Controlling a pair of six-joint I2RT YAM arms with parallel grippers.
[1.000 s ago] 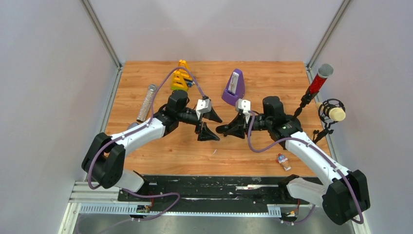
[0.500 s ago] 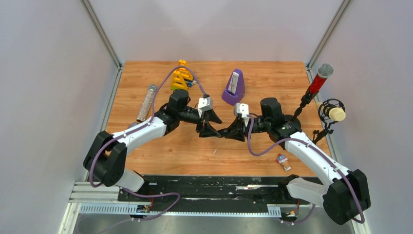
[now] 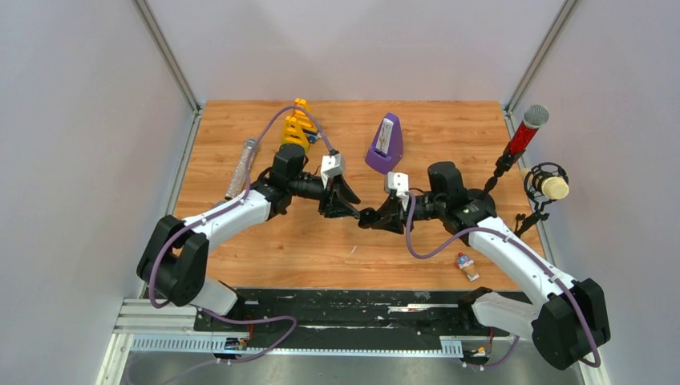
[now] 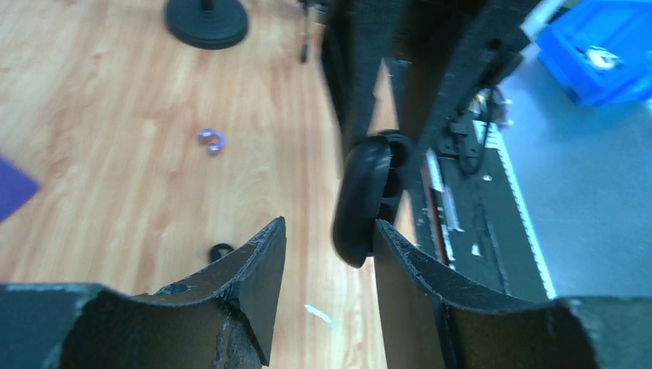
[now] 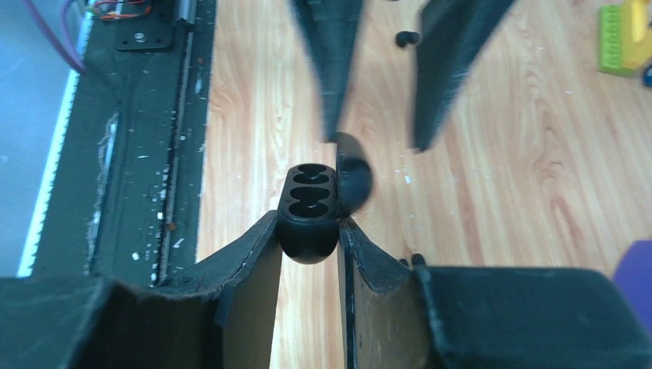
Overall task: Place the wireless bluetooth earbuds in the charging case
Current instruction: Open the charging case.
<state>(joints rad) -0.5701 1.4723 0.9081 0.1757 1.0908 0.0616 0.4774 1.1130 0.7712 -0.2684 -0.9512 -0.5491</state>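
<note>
Left fingers closed in, charging case between

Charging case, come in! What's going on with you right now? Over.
Right gripper shut on charging case, lid open, both wells empty. Left gripper open astride the lid. Nothing blocking the wells.

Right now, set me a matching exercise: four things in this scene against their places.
Things:
1 glossy black oval charging case
2 purple pyramid metronome
3 silver glittery microphone
4 red-headed microphone

Places:
A left side of the wooden table
B held in the right gripper
C table's right edge
D table's far half, centre

Pairs: 1-B, 2-D, 3-A, 4-C
</note>
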